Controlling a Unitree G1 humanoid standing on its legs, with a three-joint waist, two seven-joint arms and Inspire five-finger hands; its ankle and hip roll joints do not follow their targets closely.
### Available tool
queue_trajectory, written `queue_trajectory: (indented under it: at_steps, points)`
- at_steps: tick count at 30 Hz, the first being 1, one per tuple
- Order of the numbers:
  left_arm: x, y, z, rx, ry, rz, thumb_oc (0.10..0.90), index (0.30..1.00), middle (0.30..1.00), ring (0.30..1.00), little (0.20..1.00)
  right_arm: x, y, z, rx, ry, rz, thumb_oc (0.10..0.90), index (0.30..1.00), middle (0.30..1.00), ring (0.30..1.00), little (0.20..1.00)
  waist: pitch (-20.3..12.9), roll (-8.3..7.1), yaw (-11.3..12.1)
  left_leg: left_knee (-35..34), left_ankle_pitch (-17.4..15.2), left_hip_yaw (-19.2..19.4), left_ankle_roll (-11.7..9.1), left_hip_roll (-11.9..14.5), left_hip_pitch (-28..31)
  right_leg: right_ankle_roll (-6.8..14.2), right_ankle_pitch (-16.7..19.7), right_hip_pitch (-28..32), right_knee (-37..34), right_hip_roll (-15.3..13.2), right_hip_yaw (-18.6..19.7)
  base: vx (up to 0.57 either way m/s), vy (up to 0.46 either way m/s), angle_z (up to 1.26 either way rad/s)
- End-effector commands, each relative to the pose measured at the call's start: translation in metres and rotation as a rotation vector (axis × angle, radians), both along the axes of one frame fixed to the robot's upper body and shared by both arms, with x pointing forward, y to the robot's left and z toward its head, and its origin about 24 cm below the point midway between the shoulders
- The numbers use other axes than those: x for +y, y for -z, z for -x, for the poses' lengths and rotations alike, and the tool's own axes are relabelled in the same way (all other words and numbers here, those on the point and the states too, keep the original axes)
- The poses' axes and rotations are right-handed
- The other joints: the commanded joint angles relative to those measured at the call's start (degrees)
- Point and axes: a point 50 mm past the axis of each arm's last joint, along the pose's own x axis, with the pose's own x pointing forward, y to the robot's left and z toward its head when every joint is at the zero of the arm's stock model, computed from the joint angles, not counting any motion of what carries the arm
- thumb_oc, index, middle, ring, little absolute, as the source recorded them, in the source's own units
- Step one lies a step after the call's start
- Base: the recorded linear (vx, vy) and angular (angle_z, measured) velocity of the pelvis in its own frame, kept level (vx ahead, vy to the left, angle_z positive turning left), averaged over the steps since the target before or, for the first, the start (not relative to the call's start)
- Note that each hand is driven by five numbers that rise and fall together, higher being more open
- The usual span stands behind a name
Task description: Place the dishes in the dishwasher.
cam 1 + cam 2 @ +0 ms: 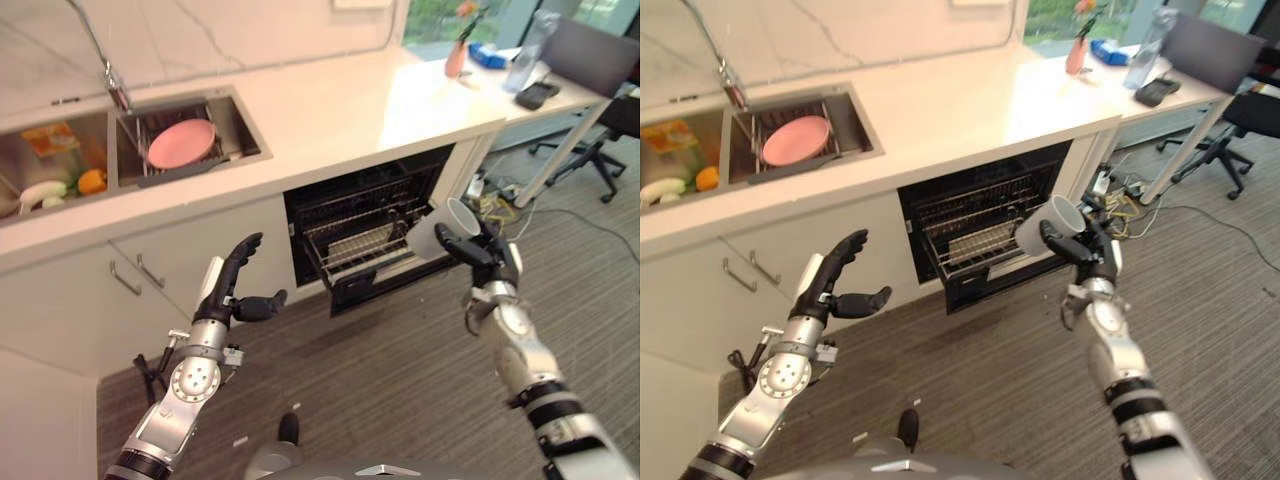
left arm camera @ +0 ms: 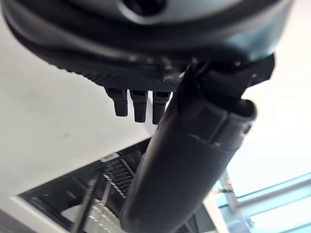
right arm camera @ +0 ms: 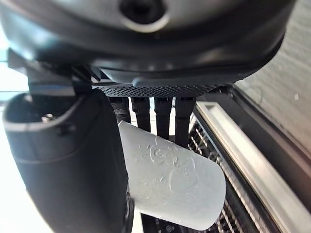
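Left hand [image 1: 232,288] at lower left, fingers spread, empty. Right hand [image 1: 478,248] grips white cup [image 1: 441,226] sideways, lined up for dishwasher [image 1: 365,235] rack at centre.

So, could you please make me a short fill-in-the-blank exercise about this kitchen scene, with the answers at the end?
1. The right hand holds a white ____ beside the dishwasher.
2. The pink plate lies in the ____.
3. The left hand is open and holds ____.
4. The dishwasher rack is pulled ____.

Missing words: cup; sink; nothing; out
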Motion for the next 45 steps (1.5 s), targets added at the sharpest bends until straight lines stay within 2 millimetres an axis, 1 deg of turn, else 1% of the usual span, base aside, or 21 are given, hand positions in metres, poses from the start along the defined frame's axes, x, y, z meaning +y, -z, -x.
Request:
queue_trajectory:
  at_steps: [1,3,5,10,13,15,21,22,25,26,29,32,33,34,35,38,39,41,42,44,45]
  points:
    - [0.007,-0.030,-0.015,-0.143,0.033,-0.013,0.800,0.900,0.900,0.900,0.900,0.001,-0.104,-0.043,-0.350,-0.042,0.113,0.400,0.300,0.300,0.300,0.300,1.4,-1.49,2.6,0.3,-5.5,-2.7,-3.2,1.6,1.4,1.6,0.3,-3.8,0.7,-2.4,-0.5,-0.02,0.011,0.15]
    - [0.011,-0.020,-0.008,-0.091,0.020,0.008,0.800,0.900,0.900,0.900,0.900,-0.019,-0.114,-0.043,-0.337,0.000,0.169,0.400,0.300,0.300,0.300,0.300,1.9,-1.31,3.6,0.3,-4.9,-3.3,-3.4,1.4,-0.6,1.8,0.6,-5.1,0.7,-2.6,-1.3,0.03,0.029,0.05]
    - [0.012,-0.011,-0.002,-0.051,0.016,0.017,0.800,0.900,0.900,0.900,0.900,-0.026,-0.116,-0.045,-0.323,0.016,0.182,0.400,0.300,0.300,0.300,0.300,2.5,-1.19,4.3,0.3,-4.6,-3.7,-3.4,1.1,-2.0,1.9,0.6,-6.2,0.7,-2.8,-1.7,0.05,0.037,0.13]
    - [0.013,0.002,0.001,0.005,0.015,0.026,0.800,0.900,0.900,0.900,0.900,-0.040,-0.136,-0.048,-0.333,0.042,0.285,0.400,0.300,0.300,0.300,0.300,4.1,-0.68,5.8,0.3,-3.8,-5.2,-3.7,0.0,-6.0,2.3,0.7,-8.3,0.7,-3.5,-3.4,0.05,0.030,0.18]
    - [0.013,0.006,0.000,0.017,0.013,0.027,0.800,0.900,0.900,0.900,0.900,-0.041,-0.137,-0.049,-0.333,0.048,0.306,0.400,0.300,0.300,0.300,0.300,4.8,-0.31,6.6,0.3,-3.9,-6.4,-3.8,-0.7,-7.1,2.6,0.3,-8.3,0.7,-4.2,-4.8,0.06,0.022,0.31]
    - [0.012,0.008,-0.002,0.019,0.010,0.027,0.800,0.900,0.900,0.900,0.900,-0.037,-0.136,-0.052,-0.329,0.035,0.310,0.400,0.300,0.300,0.300,0.300,5.1,-0.15,7.2,0.3,-3.9,-6.9,-3.8,-1.1,-7.8,2.7,0.3,-8.4,0.7,-4.6,-5.6,0.05,0.023,0.35]
    - [0.013,0.008,-0.008,0.018,0.009,0.019,0.800,0.900,0.900,0.900,0.900,-0.019,-0.145,-0.068,-0.285,-0.043,0.461,0.400,0.300,0.300,0.300,0.300,6.4,-0.62,8.6,0.3,-3.6,-8.0,-3.3,-2.3,-9.8,3.0,0.6,-9.6,0.7,-5.2,-6.3,0.03,0.021,0.17]
    - [0.013,0.009,-0.010,0.021,0.010,0.016,0.800,0.900,0.900,0.900,0.900,-0.022,-0.148,-0.074,-0.232,-0.038,0.537,0.400,0.300,0.300,0.300,0.300,6.9,-0.92,9.2,0.3,-3.4,-8.2,-3.2,-2.6,-10.6,3.0,0.8,-10.1,0.7,-5.3,-6.3,0.00,0.009,0.04]
    - [0.014,0.009,-0.012,0.021,0.006,0.019,0.800,0.900,0.900,0.900,0.900,-0.024,-0.153,-0.078,-0.211,-0.023,0.577,0.400,0.300,0.300,0.300,0.300,7.3,-0.97,9.4,0.3,-3.3,-8.3,-3.2,-2.6,-11.0,3.1,0.9,-10.4,0.7,-5.4,-6.4,0.00,-0.001,0.02]
    - [0.013,0.008,-0.015,0.014,0.007,0.028,0.800,0.900,0.900,0.900,0.900,-0.027,-0.154,-0.083,-0.170,0.006,0.600,0.400,0.300,0.300,0.300,0.300,7.6,-1.10,10.0,0.3,-3.1,-8.8,-3.2,-2.8,-11.7,3.1,0.9,-10.8,0.7,-5.3,-6.7,0.02,0.000,0.06]
    - [0.007,0.009,-0.021,0.016,0.016,0.041,0.800,0.900,0.900,0.900,0.900,-0.026,-0.153,-0.093,-0.098,0.056,0.595,0.400,0.300,0.300,0.300,0.300,7.8,-1.30,10.7,0.3,-3.0,-9.5,-3.1,-3.0,-12.3,3.1,0.7,-10.9,0.7,-5.3,-7.2,0.02,0.005,0.11]
    - [0.005,0.009,-0.025,0.015,0.021,0.043,0.800,0.900,0.900,0.900,0.900,-0.023,-0.151,-0.097,-0.075,0.076,0.590,0.400,0.300,0.300,0.300,0.300,7.9,-1.39,10.9,0.3,-3.0,-9.9,-3.1,-3.2,-12.3,3.1,0.6,-10.8,0.7,-5.2,-7.4,0.01,0.001,0.13]
    - [0.005,0.009,-0.026,0.015,0.021,0.043,0.800,0.900,0.900,0.900,0.900,-0.023,-0.151,-0.097,-0.076,0.076,0.590,0.511,0.467,0.467,0.467,0.467,7.9,-1.39,10.9,0.3,-3.0,-9.9,-3.1,-3.2,-12.2,3.1,0.6,-10.8,0.7,-5.2,-7.4,0.00,0.000,0.09]
    - [0.005,0.009,-0.026,0.015,0.021,0.043,0.800,0.900,0.900,0.900,0.900,-0.023,-0.151,-0.097,-0.076,0.076,0.590,0.511,0.467,0.467,0.467,0.467,7.9,-1.39,10.9,0.3,-3.0,-9.9,-3.1,-3.2,-12.2,3.1,0.6,-10.8,0.7,-5.2,-7.4,0.00,-0.011,0.11]
    - [0.005,0.008,-0.028,0.013,0.020,0.043,0.800,0.900,0.900,0.900,0.900,-0.018,-0.148,-0.100,-0.062,0.079,0.543,0.800,0.900,0.900,0.900,0.900,7.9,-1.56,11.2,0.3,-3.0,-10.4,-3.0,-3.2,-12.2,3.1,0.4,-10.5,0.7,-5.2,-7.7,0.00,0.000,0.00]
    - [0.006,0.009,-0.028,0.023,0.023,0.033,0.800,0.900,0.900,0.900,0.900,-0.012,-0.147,-0.103,-0.058,0.058,0.536,0.800,0.900,0.900,0.900,0.900,7.8,-1.70,11.3,0.3,-3.0,-10.5,-3.1,-3.2,-12.0,3.0,0.2,-10.2,0.7,-5.1,-7.7,-0.01,-0.003,0.02]
    - [0.006,0.010,-0.029,0.034,0.035,0.022,0.800,0.900,0.900,0.900,0.900,-0.004,-0.143,-0.105,-0.060,0.030,0.523,0.800,0.900,0.900,0.900,0.900,7.5,-1.87,11.3,0.3,-2.9,-10.6,-3.2,-3.3,-11.6,2.9,0.1,-9.7,0.7,-5.0,-7.9,-0.03,-0.013,0.12]
    - [0.006,0.010,-0.029,0.038,0.035,0.021,0.800,0.900,0.900,0.900,0.900,-0.002,-0.142,-0.105,-0.060,0.024,0.519,0.800,0.900,0.900,0.900,0.900,7.4,-1.94,11.2,0.3,-3.0,-10.6,-3.2,-3.2,-11.5,2.8,0.0,-9.6,0.7,-4.9,-7.9,-0.02,-0.005,0.12]
    - [0.006,0.013,-0.029,0.050,0.036,0.017,0.800,0.900,0.900,0.900,0.900,0.001,-0.141,-0.105,-0.066,0.012,0.517,0.800,0.900,0.900,0.900,0.900,7.3,-2.02,11.0,0.3,-2.9,-10.5,-3.3,-3.1,-11.2,2.7,-0.2,-9.3,0.7,-4.8,-7.8,-0.03,0.001,0.05]
    - [0.010,0.021,-0.027,0.094,0.031,-0.013,0.800,0.900,0.900,0.900,0.900,0.013,-0.141,-0.107,-0.099,-0.036,0.520,0.800,0.900,0.900,0.900,0.900,6.8,-2.49,10.3,0.3,-3.1,-9.9,-3.4,-2.8,-10.3,2.6,-0.3,-8.8,0.7,-4.6,-7.5,-0.02,0.002,0.01]
    - [0.010,0.021,-0.027,0.094,0.031,-0.013,0.800,0.900,0.900,0.900,0.900,0.013,-0.141,-0.107,-0.099,-0.036,0.520,0.800,0.900,0.900,0.900,0.900,6.8,-2.49,10.3,0.3,-3.1,-9.9,-3.4,-2.8,-10.3,2.6,-0.3,-8.8,0.7,-4.6,-7.5,0.00,0.000,0.00]
